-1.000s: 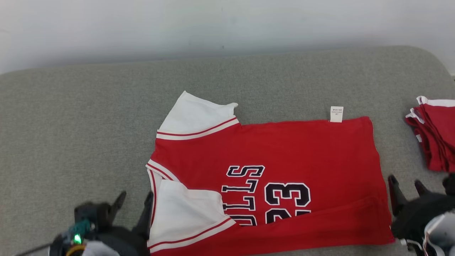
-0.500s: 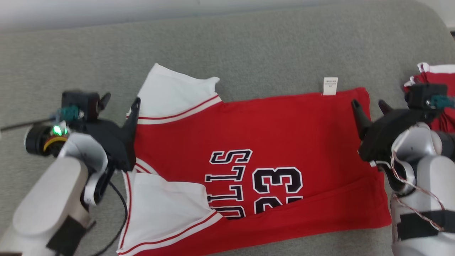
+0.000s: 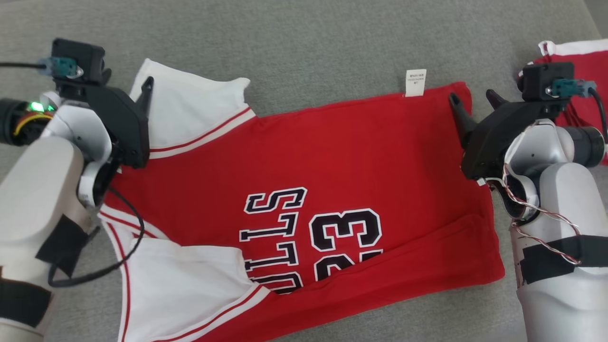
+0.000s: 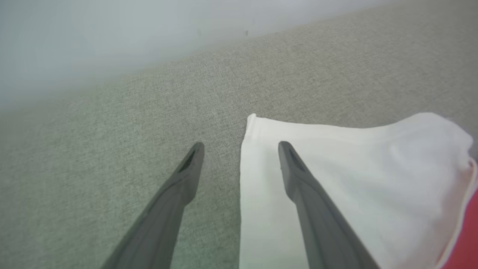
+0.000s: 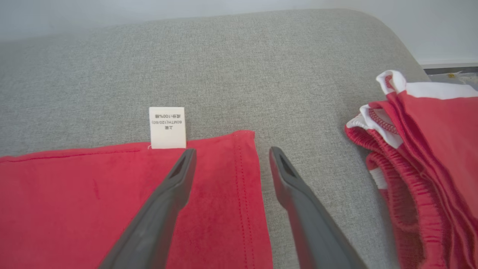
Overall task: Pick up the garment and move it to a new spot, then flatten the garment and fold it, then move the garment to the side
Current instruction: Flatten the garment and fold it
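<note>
So, head view: the red jersey [image 3: 304, 166] lies on the grey cushion [image 3: 308, 38], with the left gripper [image 3: 127, 78] and right gripper [image 3: 472, 97] both spread wide at its far corners. Left wrist: the fingers [image 4: 175, 194] straddle the white sleeve [image 4: 354, 160] edge. Right wrist: same deal over the hem by the label [image 5: 167, 127].

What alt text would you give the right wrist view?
The open right gripper straddles the hem corner of a red garment on a grey surface, with the garment's white tag just beyond; folded red clothes lie to the right.
</note>
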Robot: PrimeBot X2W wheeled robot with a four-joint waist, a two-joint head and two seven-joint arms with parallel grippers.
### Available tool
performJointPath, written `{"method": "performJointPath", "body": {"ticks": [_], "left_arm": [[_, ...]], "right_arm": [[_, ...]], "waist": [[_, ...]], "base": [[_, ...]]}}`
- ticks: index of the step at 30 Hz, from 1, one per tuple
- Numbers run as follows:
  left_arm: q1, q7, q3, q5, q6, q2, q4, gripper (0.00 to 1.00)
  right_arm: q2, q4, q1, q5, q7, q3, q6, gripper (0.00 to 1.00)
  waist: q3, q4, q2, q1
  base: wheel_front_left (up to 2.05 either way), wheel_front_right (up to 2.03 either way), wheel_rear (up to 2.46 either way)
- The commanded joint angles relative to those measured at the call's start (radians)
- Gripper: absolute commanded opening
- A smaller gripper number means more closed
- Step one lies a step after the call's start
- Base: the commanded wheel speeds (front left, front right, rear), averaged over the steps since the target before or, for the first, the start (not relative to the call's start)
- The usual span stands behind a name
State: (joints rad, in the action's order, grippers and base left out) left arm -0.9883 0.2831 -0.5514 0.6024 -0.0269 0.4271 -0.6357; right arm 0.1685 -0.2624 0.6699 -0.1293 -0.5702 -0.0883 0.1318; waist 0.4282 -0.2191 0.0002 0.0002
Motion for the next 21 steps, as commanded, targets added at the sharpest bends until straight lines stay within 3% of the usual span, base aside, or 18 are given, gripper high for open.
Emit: {"method": "performJointPath", "body": {"ticks": [1,15,18,20,21], "left_arm": [[-0.029,-0.001,0.000,-0.009,-0.006,0.007,-0.020,1.00],[-0.091,0.091,-0.029,-0.027,0.005,0.040,-0.131,1.00],[-0.101,0.111,-0.032,-0.019,-0.003,0.041,-0.143,0.74],[-0.104,0.124,-0.033,-0.013,-0.007,0.041,-0.149,0.67],[-0.108,0.132,-0.040,-0.020,-0.010,0.044,-0.149,0.68]], "right_arm": [[0.000,-0.008,0.017,-0.001,0.011,0.018,-0.002,1.00],[0.023,-0.043,0.022,-0.020,0.036,0.085,-0.002,1.00],[0.022,-0.049,0.027,-0.025,0.039,0.092,-0.002,1.00],[0.022,-0.054,0.030,-0.026,0.040,0.101,-0.002,1.00],[0.023,-0.056,0.032,-0.027,0.039,0.105,-0.002,1.00]], "waist": [[0.031,-0.033,-0.0002,-0.0002],[0.035,-0.080,-0.0002,-0.0002],[0.037,-0.087,-0.0002,-0.0002],[0.037,-0.093,-0.0002,-0.0002],[0.038,-0.096,-0.0002,-0.0002]], "base": [[0.00,0.00,0.00],[0.00,0.00,0.00],[0.00,0.00,0.00],[0.00,0.00,0.00],[0.00,0.00,0.00]]}}
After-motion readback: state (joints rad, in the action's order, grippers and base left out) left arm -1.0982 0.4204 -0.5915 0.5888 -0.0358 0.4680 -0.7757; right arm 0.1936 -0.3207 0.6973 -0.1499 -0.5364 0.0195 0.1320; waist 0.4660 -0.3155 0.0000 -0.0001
